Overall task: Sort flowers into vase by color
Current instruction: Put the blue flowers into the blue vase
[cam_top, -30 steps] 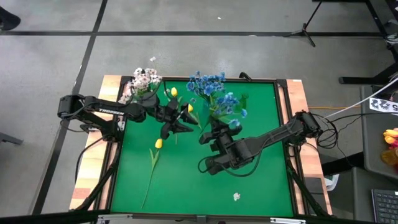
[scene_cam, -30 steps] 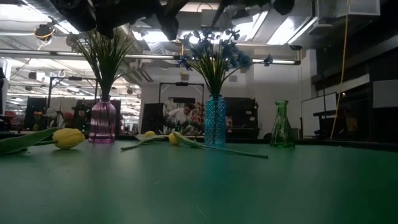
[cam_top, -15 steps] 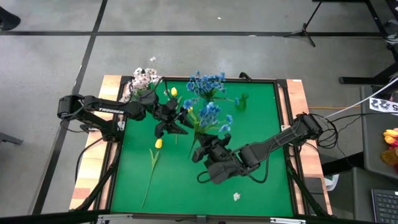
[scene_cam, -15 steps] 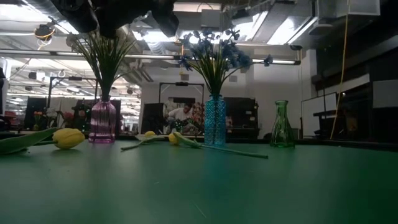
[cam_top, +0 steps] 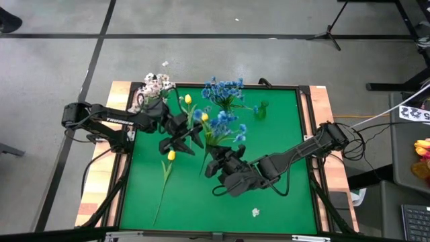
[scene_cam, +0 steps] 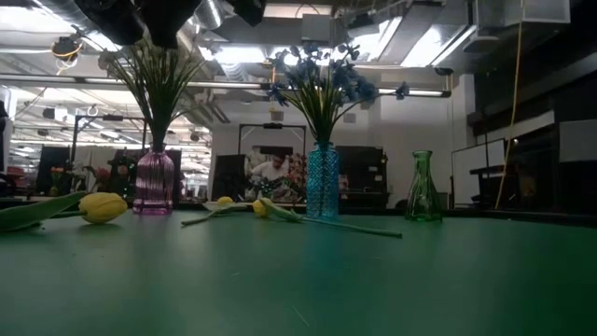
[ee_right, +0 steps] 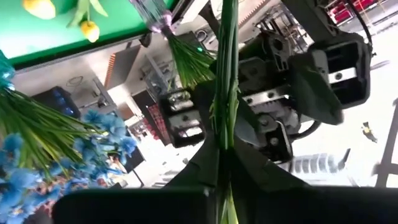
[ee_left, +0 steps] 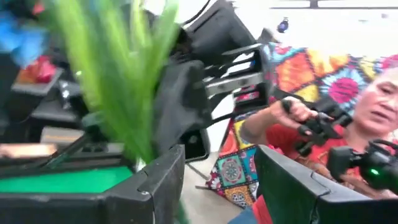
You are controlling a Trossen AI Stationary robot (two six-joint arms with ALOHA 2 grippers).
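— What have you got hold of right now?

— My right gripper point(ee_right: 225, 155) is pinched shut on a blue flower point(cam_top: 225, 125), down on the green stalk, with the bloom out past my fingertips. My left gripper point(cam_top: 191, 132) hangs just beside that bloom, jaws part open and holding nothing.

— How does it handle?

— Light and floppy, I judge. The stalk is thin and bends easily, and the bloom end is top-heavy, so it will likely sway when I move. I think low on the stalk is the right place to pinch; squeezing the petals would crush them, and the smooth stalk may slide if I loosen.

— Where does it belong?

— With the other blue flowers in the blue vase point(scene_cam: 323, 181), beyond my right fingertips. It is already crowded, so the stalk has to thread in among the others.

— What else is nearby?

— A pink vase point(scene_cam: 154, 179) with white flowers point(cam_top: 153, 87) behind my left gripper, and an empty green vase point(scene_cam: 422, 187) off to the far side of the blue one. Yellow tulips point(cam_top: 171, 155) lie loose on the green mat point(cam_top: 282, 141), one just below my left gripper. A person point(ee_left: 348, 124) sits beyond the table.

— Anything in the way?

— My left gripper, mostly: it sits close to the bloom, though I cannot tell whether they touch. The standing vases look easy to tip.
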